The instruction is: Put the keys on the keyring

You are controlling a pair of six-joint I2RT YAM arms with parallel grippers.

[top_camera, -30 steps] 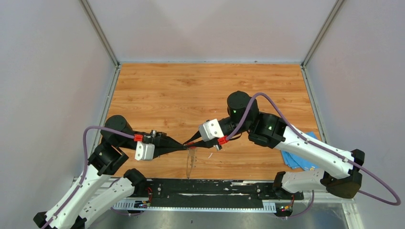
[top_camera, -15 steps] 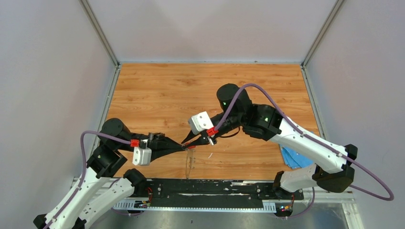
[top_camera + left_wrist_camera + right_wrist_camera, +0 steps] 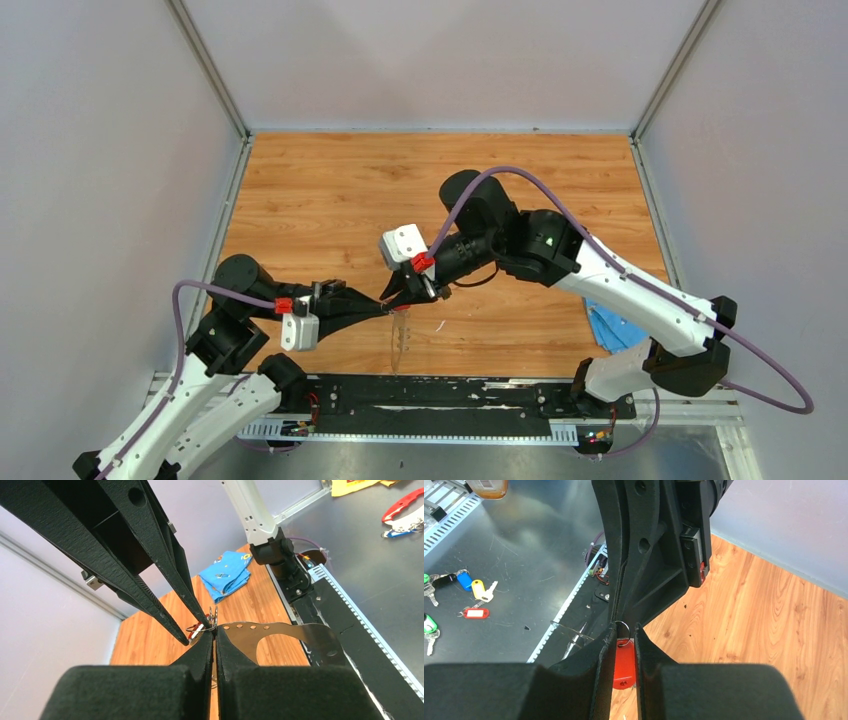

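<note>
Because the red key [image 3: 624,666] had such a tiny wire loop [image 3: 622,628] on top, the step in hand looked like a threading job: the loop had to slide onto the thin edge of the keyring [image 3: 300,632]. To do it well, I think the right arm should move very slowly and hold the loop in line with the plastic edge. The left arm should hold the keyring steady, since a small slip could push the loop away or knock the key loose. The red key had a bright red plastic head. It was up in the air, pinched between the two fingers of the right end effector [image 3: 405,295], which was closed narrow on it. The loop poked out just past the fingertips. The keyring was a thin, flat, clear plastic band with a row of little holes, curving round a big open middle. It hung in the air too, below the spot where both arms met, over the near part of the wooden surface [image 3: 330,200]. The left end effector [image 3: 214,634] was squeezed narrow on its edge, tip to tip with the right one. I could see the blue key in the right wrist view, lying on the metal surface among other keys. A blue cloth [image 3: 612,330] lay well apart on the right side of the surface, and a thin white sliver [image 3: 440,325] lay near the hanging keyring.
</note>
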